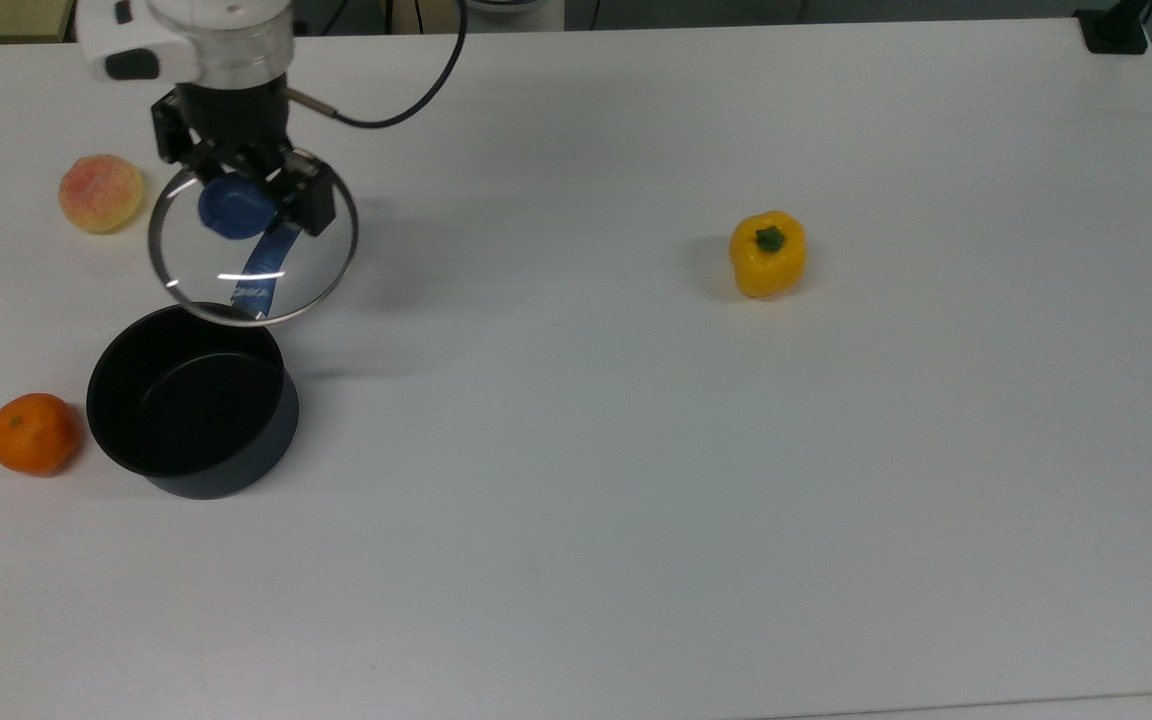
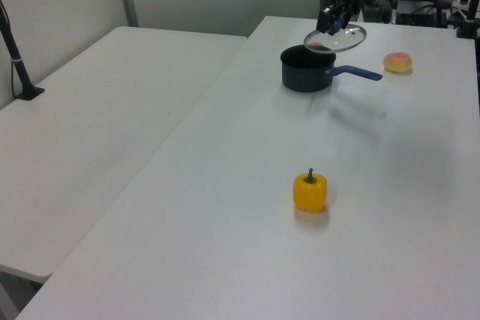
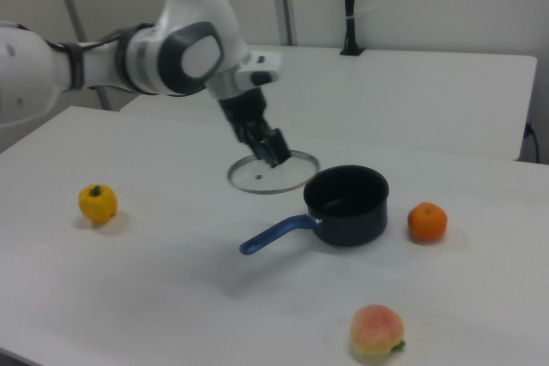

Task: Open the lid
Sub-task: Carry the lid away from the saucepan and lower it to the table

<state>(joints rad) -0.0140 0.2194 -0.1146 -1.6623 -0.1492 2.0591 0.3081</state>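
Observation:
The lid point(image 1: 236, 272), a clear glass disc with a metal rim and white lettering, hangs in the air above the table. My gripper point(image 1: 236, 203) is shut on its blue knob point(image 1: 228, 210). The lid sits beyond the open dark saucepan point(image 1: 191, 415), over the pan's blue handle, which shows through the glass. In the right view the lid point(image 3: 273, 174) floats left of the saucepan point(image 3: 347, 205), with the gripper point(image 3: 268, 150) above it. In the left view the lid point(image 2: 335, 37) hovers tilted over the pan point(image 2: 307, 74).
An orange point(image 1: 33, 433) lies just left of the pan in the top view. A peach point(image 1: 101, 192) lies left of the lid. A yellow bell pepper point(image 1: 767, 254) stands far off to the top view's right. A black clamp point(image 1: 1116, 30) sits at the table's far right corner.

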